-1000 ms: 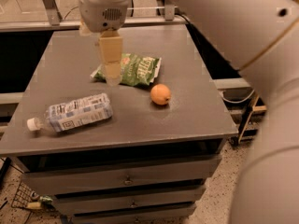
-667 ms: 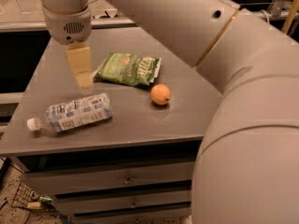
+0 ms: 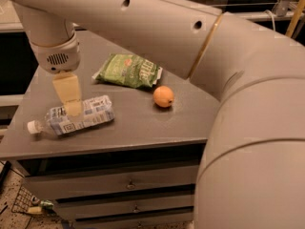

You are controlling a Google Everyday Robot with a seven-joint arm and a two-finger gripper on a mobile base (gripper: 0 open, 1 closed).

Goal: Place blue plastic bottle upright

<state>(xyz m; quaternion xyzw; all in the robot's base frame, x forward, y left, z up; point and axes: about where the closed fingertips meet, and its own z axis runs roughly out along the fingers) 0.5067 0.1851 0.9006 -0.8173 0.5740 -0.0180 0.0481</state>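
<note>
Take light, slick, crushable bottle [image 3: 93, 114], flat on bench [image 3: 143, 128], mid-label by tool [image 3: 72, 108]; cannot tell tool's grip.

One close, high view past the arm [image 3: 143, 27], down onto the table [image 3: 138, 125], pincer [image 3: 72, 109] over the blue plastic bottle [image 3: 93, 114]

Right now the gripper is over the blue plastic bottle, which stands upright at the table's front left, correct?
No. The camera view shows the blue plastic bottle lying on its side, cap pointing left, not upright. The gripper is indeed over it, at the table's front left.
</note>
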